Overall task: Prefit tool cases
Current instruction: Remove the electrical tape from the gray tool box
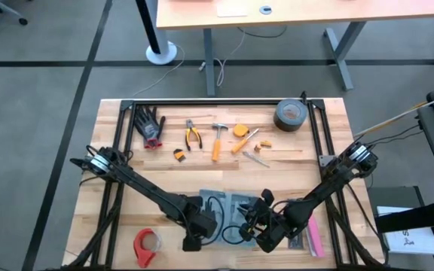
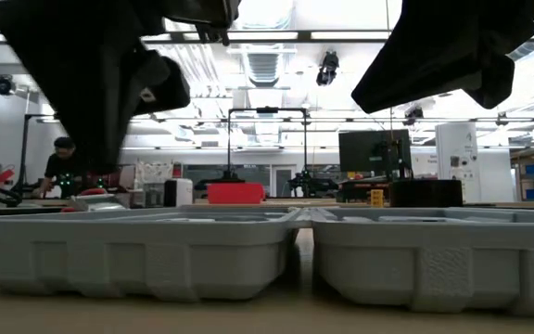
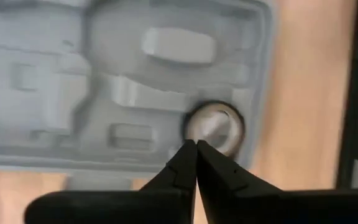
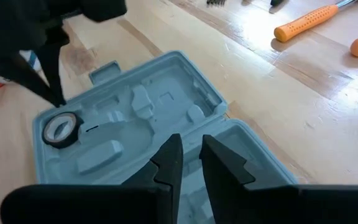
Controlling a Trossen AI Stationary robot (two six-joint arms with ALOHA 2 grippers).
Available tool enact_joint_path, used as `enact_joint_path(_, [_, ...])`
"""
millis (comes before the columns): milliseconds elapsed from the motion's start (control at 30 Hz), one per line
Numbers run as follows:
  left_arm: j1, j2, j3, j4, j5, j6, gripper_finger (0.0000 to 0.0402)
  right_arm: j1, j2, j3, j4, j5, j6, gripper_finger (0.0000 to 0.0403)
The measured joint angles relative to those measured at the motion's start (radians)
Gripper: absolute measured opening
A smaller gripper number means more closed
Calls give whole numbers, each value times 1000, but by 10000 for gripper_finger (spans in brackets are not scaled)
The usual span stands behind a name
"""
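Two grippers hover over the open tool case (image 1: 228,214) at the table's near edge: left gripper (image 3: 196,144) pressed together above its left half, right gripper (image 4: 190,149) slightly parted over its right half.

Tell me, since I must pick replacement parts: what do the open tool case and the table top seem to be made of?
The tool case looks like moulded plastic, matte blue-grey: its tray has rounded, formed tool-shaped recesses and soft edges. The table top looks like light wood in glued strips, with visible grain and seams; its smooth sheen suggests a sealed finish, though that is uncertain.
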Motion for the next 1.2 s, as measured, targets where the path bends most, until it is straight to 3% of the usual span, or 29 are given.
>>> enact_joint_path(367, [-6, 0, -20, 78, 8, -9, 124, 0, 0, 0, 1, 0, 1, 66])
enact_joint_path(500, [-6, 0, -27, 98, 6, -12, 146, 0, 0, 0, 1, 0, 1, 63])
enact_joint_path(767, [-8, 43, -27, 100, 2, -1, 140, 0, 0, 0, 2, 0, 1, 48])
enact_joint_path(1200, [-9, 130, -20, 83, -18, 37, 112, 0, 0, 0, 2, 0, 0, 69])
